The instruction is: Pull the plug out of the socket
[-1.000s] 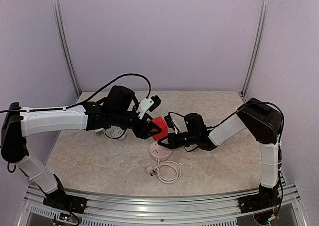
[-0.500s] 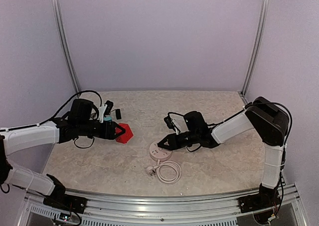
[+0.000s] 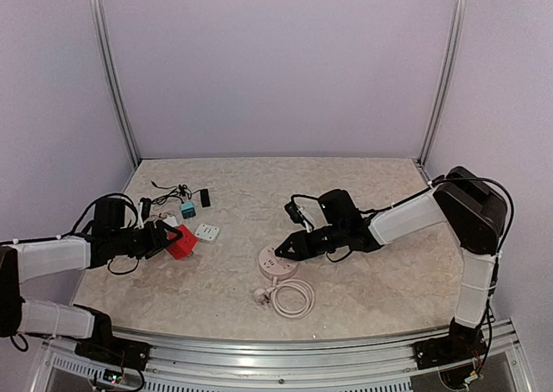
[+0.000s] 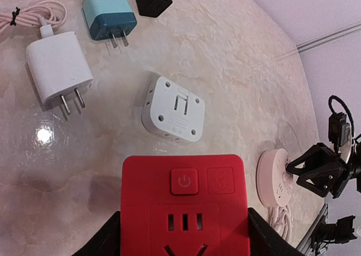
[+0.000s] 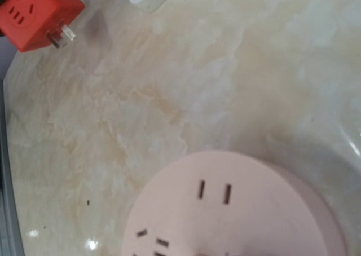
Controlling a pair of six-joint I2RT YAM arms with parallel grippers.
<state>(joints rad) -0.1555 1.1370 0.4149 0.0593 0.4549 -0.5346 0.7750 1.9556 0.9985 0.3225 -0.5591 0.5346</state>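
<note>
Socket [image 4: 183,211] held by left gripper [image 3: 166,237], prongs [image 5: 59,35] pointing away from it.

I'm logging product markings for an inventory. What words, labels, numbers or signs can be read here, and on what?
No words or numbers are legible.
Power symbol: on the red socket, on its button.
Embossed mark on the neighbouring square: too faint to read.

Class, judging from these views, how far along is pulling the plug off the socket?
Done: the red socket cube is apart from the round power strip, its prongs bare and its shown outlets empty. In hand: the left gripper grips the cube at the far left. Left: probably setting it down; the right gripper hovers at the strip.
</note>
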